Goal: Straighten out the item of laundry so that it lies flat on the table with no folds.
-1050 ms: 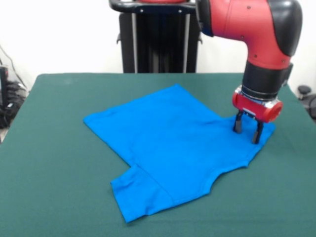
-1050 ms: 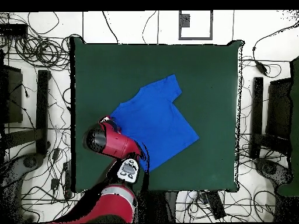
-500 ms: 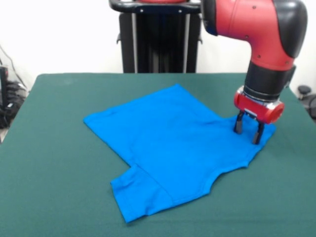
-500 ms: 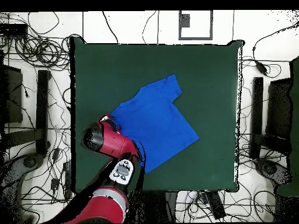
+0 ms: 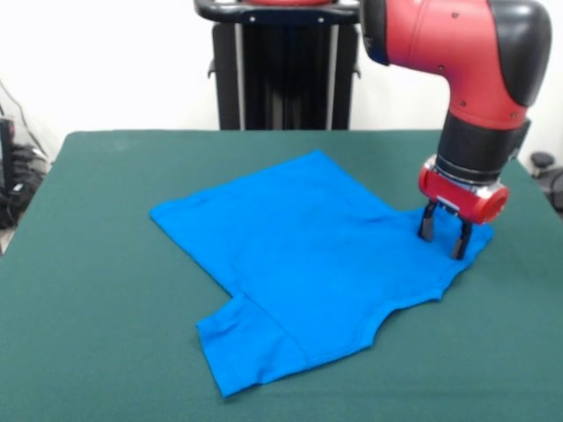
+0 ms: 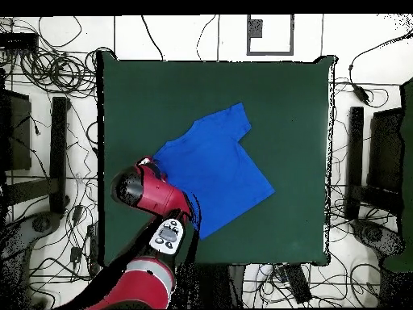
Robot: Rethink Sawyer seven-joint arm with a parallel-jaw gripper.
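Nearest in the front view, a short sleeve of the plain bright blue short-sleeved T-shirt of soft thin fabric (image 5: 299,264) is pointing toward the near edge, left of centre, with a seam line crossing it. Just right of that sleeve the curved neckline is facing the near side. From there the cloth is spreading back and left across the middle of the large rectangular table with a dark green felt-like top (image 5: 97,299); its body is lying mostly flat, showing only faint ripples, and its far corner is reaching toward the table's far half. The shirt's right-hand part is running out under the robot's tool.

The black two-fingered jaws (image 5: 443,236) are standing spread apart, released and grasping nothing, with both tips pointing straight down onto the shirt's right end, close to its right edge; whether the tips are pressing the fabric or hovering a hair above it cannot be told. Above them a red wrist ring and a black cuff are joining the red and black arm (image 5: 457,53), which is bending down from the upper right.

Seen from overhead, the shirt (image 6: 214,169) is lying somewhat left of the table's middle (image 6: 282,105), and the arm (image 6: 149,194) is covering its lower left end, hiding the jaws.

Beyond the table a black pedestal (image 5: 283,70) is standing against a pale wall. Overhead, tangled cables (image 6: 48,64) are lying on the pale floor around the table.
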